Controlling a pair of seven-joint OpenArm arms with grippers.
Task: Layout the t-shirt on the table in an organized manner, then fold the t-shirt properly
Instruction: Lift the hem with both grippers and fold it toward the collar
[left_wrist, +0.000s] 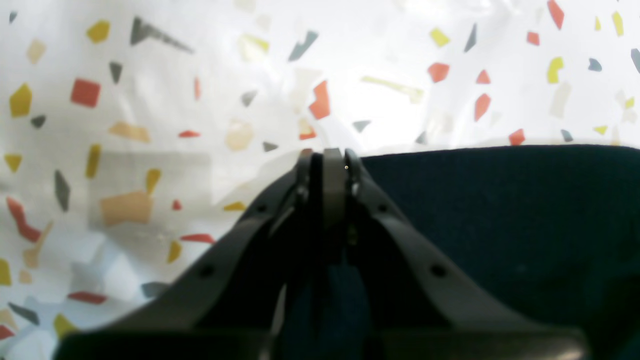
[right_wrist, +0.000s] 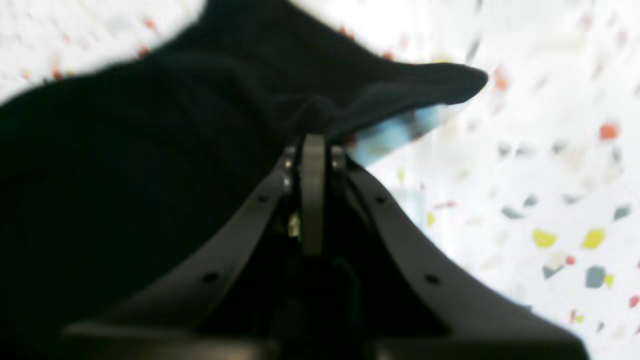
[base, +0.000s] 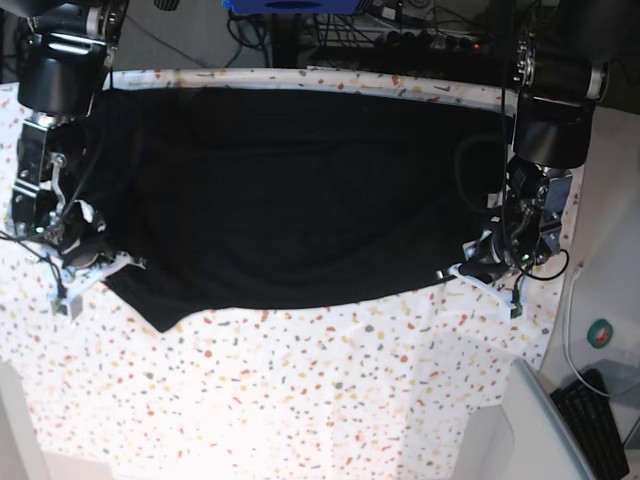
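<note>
In the right wrist view, the jaws of the right gripper (right_wrist: 314, 145) are pressed together with almost no gap, and a fold of the black t-shirt (right_wrist: 150, 150) is pinched at their tips. From this pinch the cloth rises in a ridge and runs out to the right as a pointed flap, which stands a little above the counter (right_wrist: 550, 175). The rest of the shirt fills the left side of that view.

In the left wrist view, the jaws of the left gripper (left_wrist: 327, 157) are also drawn together. The straight edge of the t-shirt (left_wrist: 500, 210) meets the tips from the right, and dark cloth shows between the fingers lower down, so they appear to be holding the shirt at its edge. To the left of the jaws lies the bare speckled counter (left_wrist: 125, 125).

In the base view, the t-shirt (base: 300, 190) is spread wide across the far half of the counter (base: 330, 400), with its far edge near the counter's far rim. The right gripper (base: 85, 262) is at the near corner of the shirt on the view's left, and the left gripper (base: 480, 268) is at the near corner on the view's right. The near edge of the shirt sags between them.
</note>
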